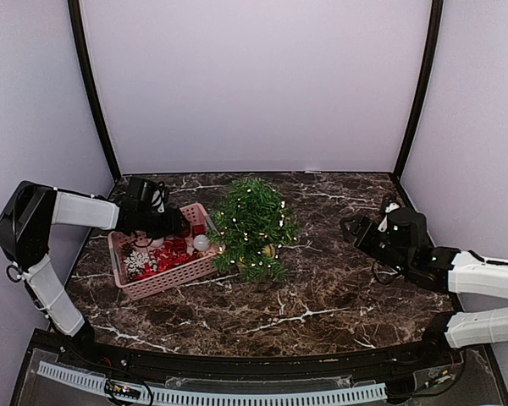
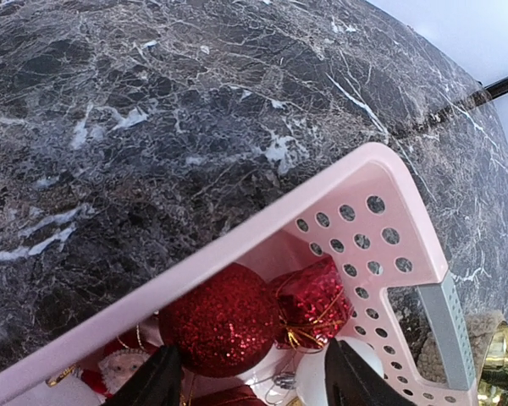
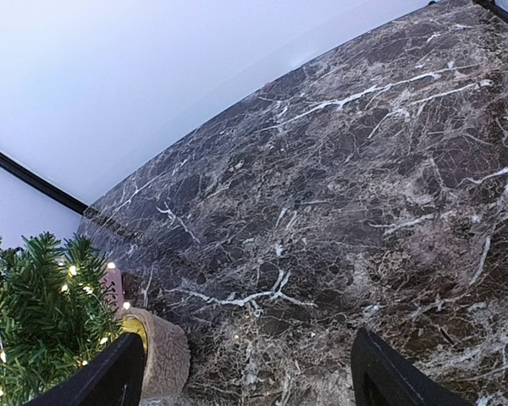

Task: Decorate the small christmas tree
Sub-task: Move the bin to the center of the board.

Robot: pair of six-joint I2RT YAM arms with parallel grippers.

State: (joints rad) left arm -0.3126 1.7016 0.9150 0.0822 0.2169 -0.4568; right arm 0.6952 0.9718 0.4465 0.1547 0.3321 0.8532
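Observation:
The small christmas tree (image 1: 252, 227) stands mid-table, green and bushy, with small lit lights; the right wrist view shows it (image 3: 34, 313) and its tan pot (image 3: 165, 355) at the lower left. Touching its left side is a pink basket (image 1: 157, 281) of ornaments. My left gripper (image 1: 179, 223) reaches over the basket's far end and is open (image 2: 254, 382). A red glitter ball (image 2: 224, 317) and a red glitter gift box (image 2: 315, 300) lie just ahead of its fingers, a white ball (image 2: 311, 381) by the right finger. My right gripper (image 1: 349, 228) hovers open right of the tree, over bare marble (image 3: 250, 381).
The basket (image 2: 237, 245) also holds a white snowflake (image 1: 138, 260), a white ball (image 1: 201, 243) and other red pieces. Dark marble tabletop (image 1: 322, 296) spreads in front and to the right. Lilac walls with black corner posts (image 1: 93, 93) close in the back and sides.

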